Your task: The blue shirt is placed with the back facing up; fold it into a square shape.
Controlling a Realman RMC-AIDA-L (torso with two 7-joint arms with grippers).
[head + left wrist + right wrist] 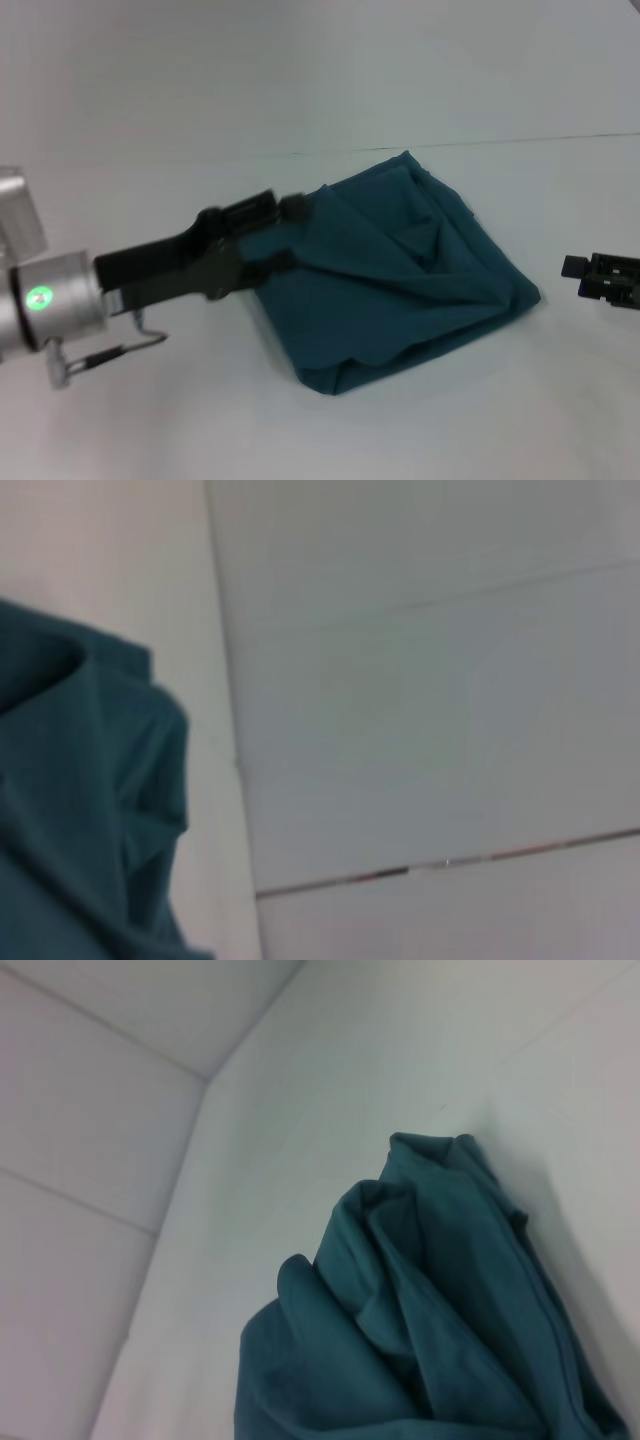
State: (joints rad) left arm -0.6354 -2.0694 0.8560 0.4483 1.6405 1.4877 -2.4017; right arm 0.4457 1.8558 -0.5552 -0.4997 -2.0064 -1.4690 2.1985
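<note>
The blue shirt (pixel 400 280) lies bunched and loosely folded into a rough diamond on the white table, with deep creases across its top. My left gripper (pixel 288 235) reaches in from the left at the shirt's left edge. Its two black fingers are spread apart, both well above the shirt, so it is open. The left wrist view shows a fold of the shirt (pixel 80 800) close by. My right gripper (pixel 582 274) is raised at the far right edge of the table, apart from the shirt. The right wrist view looks at the heaped shirt (pixel 430 1320) from the side.
The white table (pixel 150 420) runs to a back edge where it meets the pale wall (pixel 300 70). Nothing else lies on the surface around the shirt.
</note>
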